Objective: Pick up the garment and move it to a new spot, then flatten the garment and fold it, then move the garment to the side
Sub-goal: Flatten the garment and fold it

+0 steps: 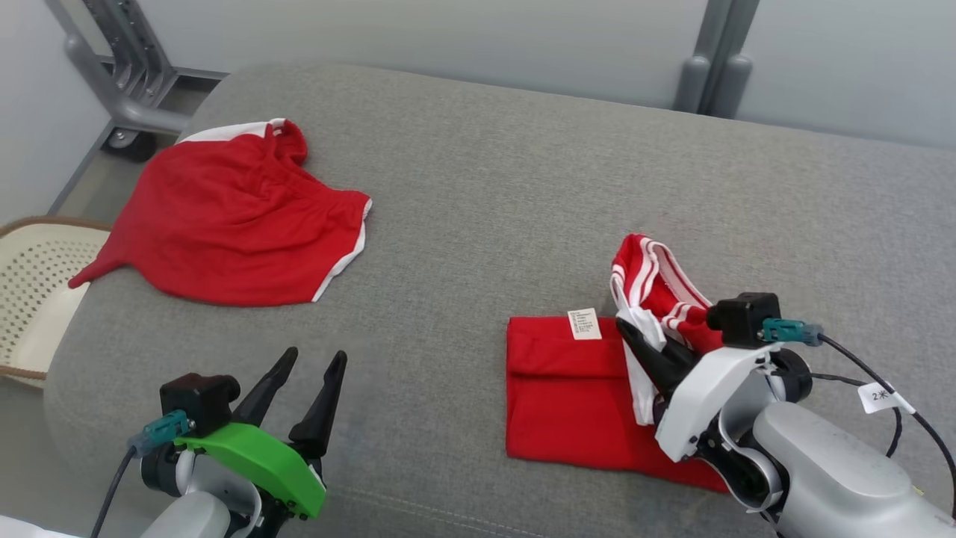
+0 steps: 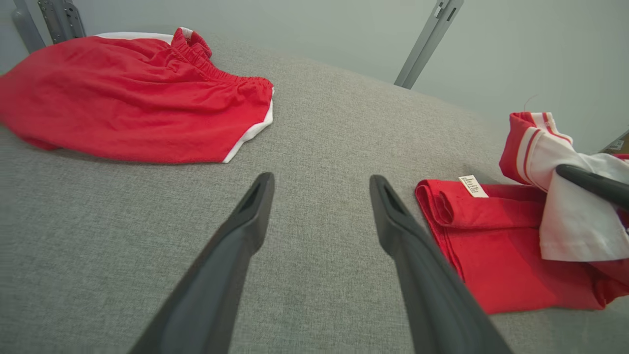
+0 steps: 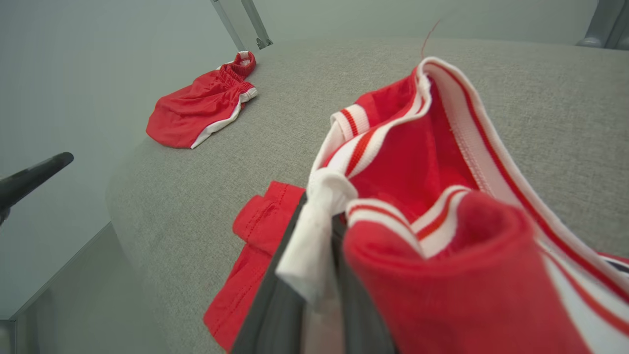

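Observation:
The garment (image 1: 567, 388) is a red top with white and red striped trim, lying partly folded on the right of the grey cushion (image 1: 485, 187). My right gripper (image 1: 626, 332) is shut on a white part of it near the striped edge, and that end is raised off the flat red layer. In the right wrist view the white cloth (image 3: 314, 231) is pinched between my dark fingers, with the red collar part (image 3: 417, 162) bunched just beyond. My left gripper (image 1: 315, 357) hovers open over bare cushion at the lower left, well apart from the garment (image 2: 496, 250), with nothing between its fingers (image 2: 231, 255).
Red shorts (image 1: 231, 217) with white trim lie spread at the cushion's far left. A pale perforated basket (image 1: 30, 291) stands on the floor off the left edge. A grey metal frame (image 1: 127, 82) rises behind the back left corner.

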`<state>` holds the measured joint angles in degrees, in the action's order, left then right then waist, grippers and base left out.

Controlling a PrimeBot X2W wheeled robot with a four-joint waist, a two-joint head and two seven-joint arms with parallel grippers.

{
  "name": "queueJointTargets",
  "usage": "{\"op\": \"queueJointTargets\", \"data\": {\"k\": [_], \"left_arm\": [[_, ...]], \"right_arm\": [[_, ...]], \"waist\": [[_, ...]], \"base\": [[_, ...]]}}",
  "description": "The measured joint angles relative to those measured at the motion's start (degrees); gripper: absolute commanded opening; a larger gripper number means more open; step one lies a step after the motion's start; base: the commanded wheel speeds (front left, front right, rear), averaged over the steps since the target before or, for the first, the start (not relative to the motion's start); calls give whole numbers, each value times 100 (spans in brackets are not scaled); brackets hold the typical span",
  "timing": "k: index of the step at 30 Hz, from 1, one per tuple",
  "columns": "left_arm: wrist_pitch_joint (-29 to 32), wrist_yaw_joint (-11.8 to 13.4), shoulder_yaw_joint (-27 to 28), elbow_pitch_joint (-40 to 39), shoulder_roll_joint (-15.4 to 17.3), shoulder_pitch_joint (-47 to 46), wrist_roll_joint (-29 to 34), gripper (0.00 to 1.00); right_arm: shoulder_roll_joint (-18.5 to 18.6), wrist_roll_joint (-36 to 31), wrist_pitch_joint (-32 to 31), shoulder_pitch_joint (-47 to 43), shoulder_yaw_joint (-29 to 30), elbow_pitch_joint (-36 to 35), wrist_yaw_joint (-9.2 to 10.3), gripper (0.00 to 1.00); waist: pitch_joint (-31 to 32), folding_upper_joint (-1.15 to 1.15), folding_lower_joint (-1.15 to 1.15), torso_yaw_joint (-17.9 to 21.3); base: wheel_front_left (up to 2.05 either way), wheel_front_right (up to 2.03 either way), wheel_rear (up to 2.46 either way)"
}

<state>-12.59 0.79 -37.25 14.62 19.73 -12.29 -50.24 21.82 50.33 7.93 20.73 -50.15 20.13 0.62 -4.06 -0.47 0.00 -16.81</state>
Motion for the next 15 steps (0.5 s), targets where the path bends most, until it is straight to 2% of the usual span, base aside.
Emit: {"op": "queueJointTargets", "data": {"k": [9, 13, 14, 15], "left_arm": [[-1, 43, 53, -11, 10, 26, -1, 100], [-2, 48, 90, -12, 45, 71, -1, 100], [-3, 48, 104, -13, 48, 72, -1, 100], [-5, 49, 122, -19, 56, 74, -2, 100]], "right_arm": [[-254, -111, -202, 164, -205, 51, 56, 0], [-367, -116, -278, 199, -274, 199, 62, 5], [-383, -116, -300, 210, -285, 216, 103, 17], [-392, -118, -315, 221, -299, 238, 107, 36]], "waist": [[-20, 0, 0, -409], [-53, 0, 0, -446], [-58, 0, 0, -446], [-62, 0, 0, -444]], "base": [[0, 0, 0], [0, 0, 0], [0, 0, 0], [0, 0, 0]]}}
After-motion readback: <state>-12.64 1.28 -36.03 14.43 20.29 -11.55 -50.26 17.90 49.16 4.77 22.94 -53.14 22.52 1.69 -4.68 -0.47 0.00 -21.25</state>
